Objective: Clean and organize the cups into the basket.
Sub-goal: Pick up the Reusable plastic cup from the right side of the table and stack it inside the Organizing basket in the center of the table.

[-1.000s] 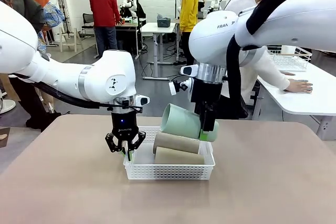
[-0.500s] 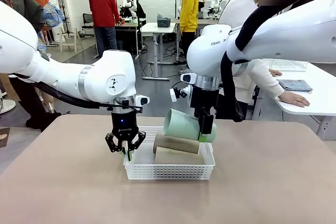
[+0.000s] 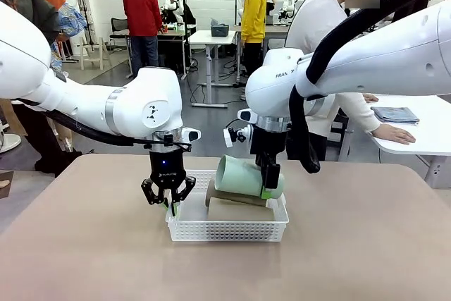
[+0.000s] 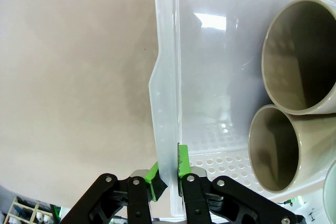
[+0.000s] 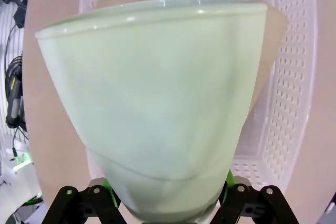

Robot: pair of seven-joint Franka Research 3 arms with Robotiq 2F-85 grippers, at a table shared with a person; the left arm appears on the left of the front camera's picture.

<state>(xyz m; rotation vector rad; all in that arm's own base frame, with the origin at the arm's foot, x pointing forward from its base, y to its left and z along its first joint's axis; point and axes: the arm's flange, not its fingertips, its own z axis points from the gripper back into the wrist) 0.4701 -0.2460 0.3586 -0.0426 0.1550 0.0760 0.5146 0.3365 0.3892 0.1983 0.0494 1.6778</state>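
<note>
The white plastic basket (image 3: pixel 227 230) sits mid-table. My left gripper (image 3: pixel 169 204) is shut on the basket's left wall, pinching the rim (image 4: pixel 161 103) between its green pads (image 4: pixel 181 162). Two tan-brown cups (image 3: pixel 238 208) lie on their sides inside, open mouths toward the left wrist camera (image 4: pixel 299 56) (image 4: pixel 273 148). My right gripper (image 3: pixel 270 182) is shut on the narrow end of the mint green cup (image 3: pixel 243 175), holding it sideways just above the tan cups. In the right wrist view the mint cup (image 5: pixel 157 103) hides most of the basket (image 5: pixel 294 103).
The tan tabletop (image 3: pixel 352 252) has free room on all sides of the basket. A person in white leans on a white table (image 3: pixel 423 142) at the back right, one hand (image 3: pixel 397 133) flat on it. Other people stand far behind.
My right gripper has lowered the mint green cup and shifted it slightly left, closer onto the tan cups. The left gripper has stayed on the basket wall.
</note>
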